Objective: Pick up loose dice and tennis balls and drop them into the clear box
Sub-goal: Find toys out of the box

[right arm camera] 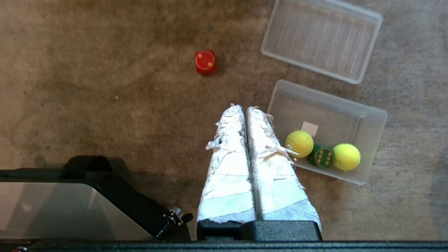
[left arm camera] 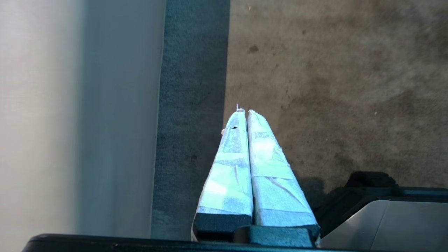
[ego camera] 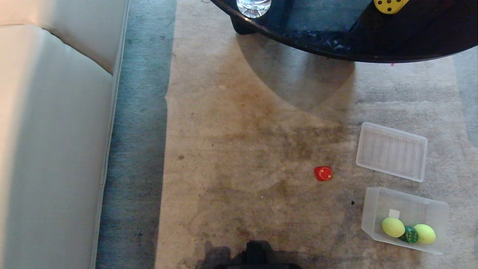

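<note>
Hanging above the carpet, my right end effector has its taped fingers pressed together and holds nothing. Outward from its tips, the loose red die lies ahead and a little toward my left side, well apart from them, alone on the bare carpet. Being a cube, it has no long axis to line up with, so I judge any square approach across two flat faces would do. The clear box sits just beside the same fingers on my right, already holding two tennis balls with a green die between them; its ribbed lid lies flat beyond it. My left end effector, also pressed shut and empty, hangs by the carpet's edge near the sofa, far from the die, so the right arm is the nearer one. A yellow die rests up on the dark desk.
</note>
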Available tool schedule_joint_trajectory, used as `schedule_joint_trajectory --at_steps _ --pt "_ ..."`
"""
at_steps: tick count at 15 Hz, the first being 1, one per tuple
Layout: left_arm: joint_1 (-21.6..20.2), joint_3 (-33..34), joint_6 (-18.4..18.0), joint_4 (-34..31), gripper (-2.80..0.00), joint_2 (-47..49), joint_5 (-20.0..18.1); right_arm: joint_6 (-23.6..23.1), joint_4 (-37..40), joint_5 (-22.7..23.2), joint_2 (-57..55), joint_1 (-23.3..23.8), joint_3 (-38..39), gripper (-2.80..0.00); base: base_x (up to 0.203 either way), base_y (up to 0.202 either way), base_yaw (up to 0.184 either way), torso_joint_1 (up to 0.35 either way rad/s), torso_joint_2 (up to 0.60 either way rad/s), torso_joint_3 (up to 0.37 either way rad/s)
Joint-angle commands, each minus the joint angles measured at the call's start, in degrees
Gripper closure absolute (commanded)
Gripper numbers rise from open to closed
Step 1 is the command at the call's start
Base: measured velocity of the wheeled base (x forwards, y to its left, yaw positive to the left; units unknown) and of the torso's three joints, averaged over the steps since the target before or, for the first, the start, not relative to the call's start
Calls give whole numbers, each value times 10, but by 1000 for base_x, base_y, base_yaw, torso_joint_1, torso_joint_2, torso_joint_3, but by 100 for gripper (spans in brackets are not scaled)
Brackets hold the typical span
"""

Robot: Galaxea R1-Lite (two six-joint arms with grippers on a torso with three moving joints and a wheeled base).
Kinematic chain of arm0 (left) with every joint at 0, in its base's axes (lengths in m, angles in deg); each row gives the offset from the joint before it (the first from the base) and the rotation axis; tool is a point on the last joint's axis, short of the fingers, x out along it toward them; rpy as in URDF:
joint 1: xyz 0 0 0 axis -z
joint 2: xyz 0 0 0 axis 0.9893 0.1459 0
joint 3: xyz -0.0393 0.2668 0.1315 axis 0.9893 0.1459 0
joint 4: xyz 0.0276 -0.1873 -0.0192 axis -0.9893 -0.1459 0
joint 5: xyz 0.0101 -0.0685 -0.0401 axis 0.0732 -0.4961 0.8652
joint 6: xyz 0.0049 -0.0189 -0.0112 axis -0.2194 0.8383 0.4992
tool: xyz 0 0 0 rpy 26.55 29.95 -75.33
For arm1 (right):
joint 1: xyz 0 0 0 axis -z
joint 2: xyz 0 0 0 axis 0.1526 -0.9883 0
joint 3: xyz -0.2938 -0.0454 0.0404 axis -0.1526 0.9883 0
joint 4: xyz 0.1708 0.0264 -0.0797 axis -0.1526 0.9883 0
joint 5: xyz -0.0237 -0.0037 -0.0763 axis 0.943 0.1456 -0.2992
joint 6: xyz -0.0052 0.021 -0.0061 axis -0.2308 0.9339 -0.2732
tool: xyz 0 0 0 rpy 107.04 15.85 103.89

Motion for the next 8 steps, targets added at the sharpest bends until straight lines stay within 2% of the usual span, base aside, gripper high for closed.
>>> schedule_joint_trajectory --at_steps 1,8 --pt "0 0 0 0 0 0 1 0 -1 0 1 0 1 0 0 0 0 5 2 -194" --pt "0 0 0 0 0 0 0 1 -1 0 0 0 1 0 0 0 0 1 0 -196"
